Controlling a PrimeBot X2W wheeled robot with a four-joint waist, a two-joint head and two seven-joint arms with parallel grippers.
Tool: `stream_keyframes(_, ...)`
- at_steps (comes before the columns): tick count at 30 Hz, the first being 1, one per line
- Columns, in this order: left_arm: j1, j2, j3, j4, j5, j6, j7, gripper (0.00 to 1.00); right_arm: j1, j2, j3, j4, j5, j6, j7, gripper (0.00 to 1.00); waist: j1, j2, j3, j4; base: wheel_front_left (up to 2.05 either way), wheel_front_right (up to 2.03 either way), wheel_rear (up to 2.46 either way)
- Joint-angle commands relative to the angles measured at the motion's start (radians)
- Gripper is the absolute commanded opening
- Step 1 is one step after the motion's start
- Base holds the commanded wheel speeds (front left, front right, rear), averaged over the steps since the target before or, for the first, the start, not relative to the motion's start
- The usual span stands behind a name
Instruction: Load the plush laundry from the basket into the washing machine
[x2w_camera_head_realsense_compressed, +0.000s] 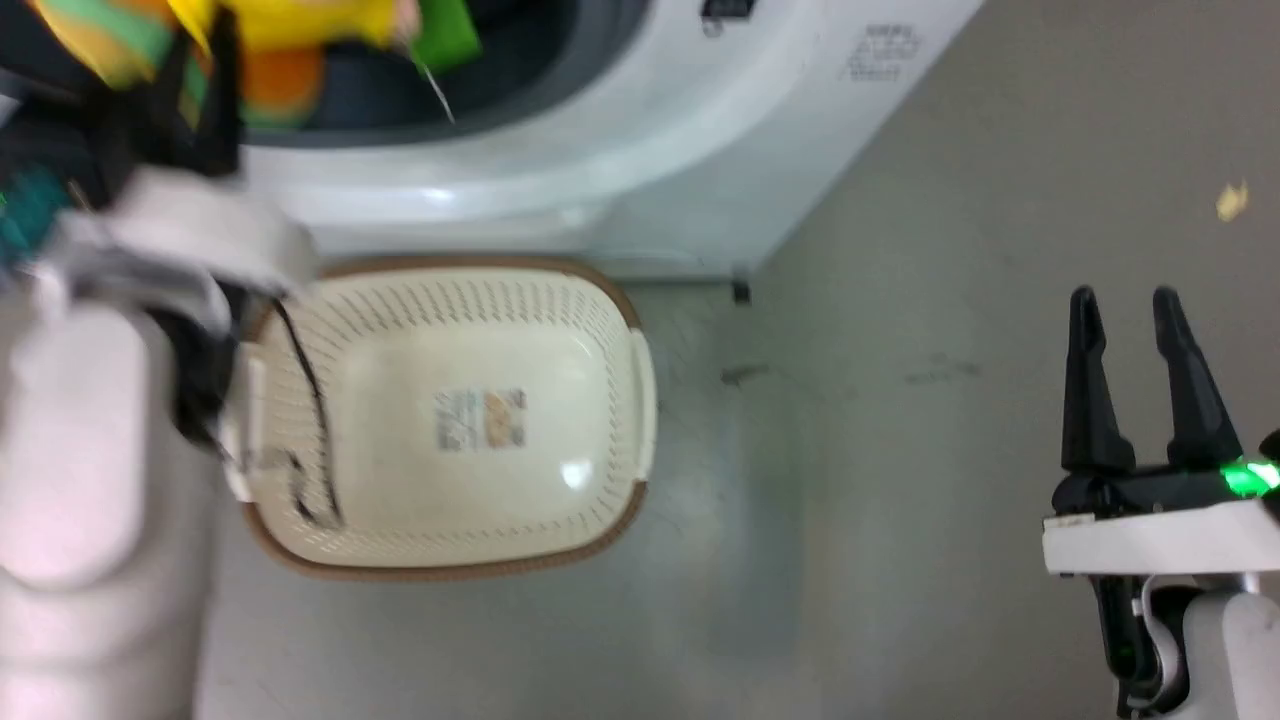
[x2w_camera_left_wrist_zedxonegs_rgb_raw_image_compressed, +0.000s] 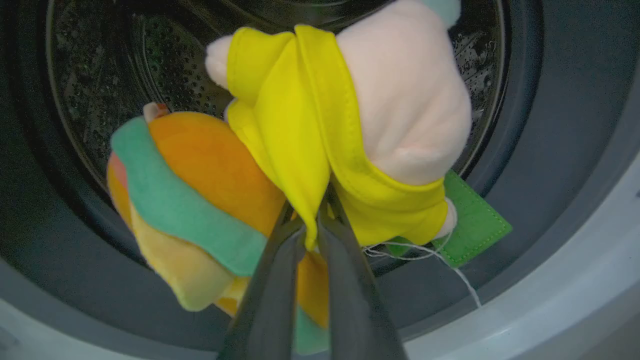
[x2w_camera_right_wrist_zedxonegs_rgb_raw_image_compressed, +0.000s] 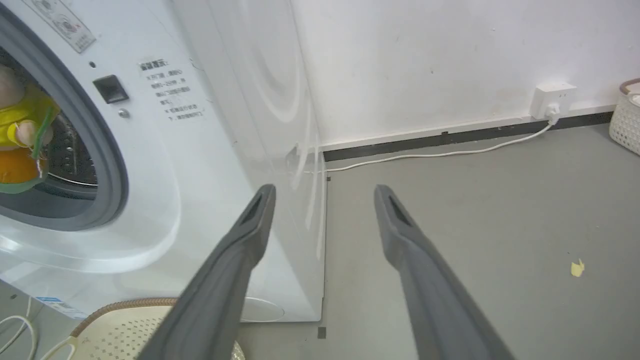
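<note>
Plush laundry (x2w_camera_left_wrist_zedxonegs_rgb_raw_image_compressed: 295, 125) pinched in left tool (x2w_camera_left_wrist_zedxonegs_rgb_raw_image_compressed: 311, 225), at washing machine (x2w_camera_left_wrist_zedxonegs_rgb_raw_image_compressed: 575, 270) mouth.

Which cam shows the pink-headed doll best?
Left wrist view: doll close, sharp, clothing pinched by left end effector. Head view: blurred yellow bit at top. Right wrist view: sliver at left edge.

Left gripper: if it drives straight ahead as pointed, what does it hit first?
Left gripper, shut on the doll, points into the open drum; likely the drum's back wall first, depth unclear.
</note>
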Motion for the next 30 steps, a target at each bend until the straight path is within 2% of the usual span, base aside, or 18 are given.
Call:
stream_keyframes(1,-0.049,0.019,0.005,0.007,0.011,-0.006,0.018,0.0,-0.018,-0.001,0.0,-0.003,0.009,-0.001,-0.005,1.0,-0.0003,0.0,0.101,-0.066,0.0,0.0,0.0)
stream_keyframes(8,-0.362,0.146,-0.006,0.161,0.042,-0.045,0.161,0.0,-0.07,-0.001,0.009,0.008,0.058,-0.001,-0.005,1.0,-0.0003,0.0,0.212,-0.128,0.0,0.0,0.0)
stream_keyframes(14,-0.588,0.215,-0.06,0.335,0.096,-0.062,0.216,0.0,-0.105,-0.001,0.035,0.019,0.098,-0.001,-0.005,1.0,-0.0003,0.0,0.265,-0.169,0.0,0.0,0.0)
stream_keyframes(21,-0.705,0.256,-0.133,0.521,0.148,-0.073,0.266,0.0,-0.12,-0.001,0.06,0.024,0.123,-0.001,-0.005,1.0,-0.0003,0.0,0.29,-0.191,0.0,0.0,0.0)
stream_keyframes(22,-0.724,0.255,-0.164,0.571,0.152,-0.077,0.257,0.0,-0.123,-0.001,0.06,0.026,0.125,-0.001,-0.005,1.0,-0.0003,0.0,0.294,-0.189,0.0,0.0,0.0)
stream_keyframes(27,-0.73,0.241,-0.206,0.644,0.14,-0.081,0.225,0.0,-0.129,-0.001,0.05,0.03,0.113,-0.001,-0.005,1.0,-0.0003,0.0,0.275,-0.173,0.0,0.0,0.0)
stream_keyframes(28,-0.725,0.238,-0.212,0.658,0.136,-0.081,0.215,0.22,-0.13,-0.001,0.047,0.03,0.109,-0.001,-0.005,1.0,-0.0003,0.0,0.266,-0.168,0.0,0.0,0.0)
stream_keyframes(29,-0.718,0.234,-0.218,0.671,0.132,-0.082,0.204,0.92,-0.13,-0.001,0.043,0.03,0.105,-0.001,-0.005,1.0,-0.0003,0.0,0.254,-0.163,0.0,0.0,0.0)
stream_keyframes(30,-0.71,0.23,-0.223,0.683,0.128,-0.082,0.19,1.0,-0.129,-0.001,0.04,0.03,0.099,-0.001,-0.005,1.0,-0.0003,0.0,0.241,-0.157,0.0,0.0,0.0)
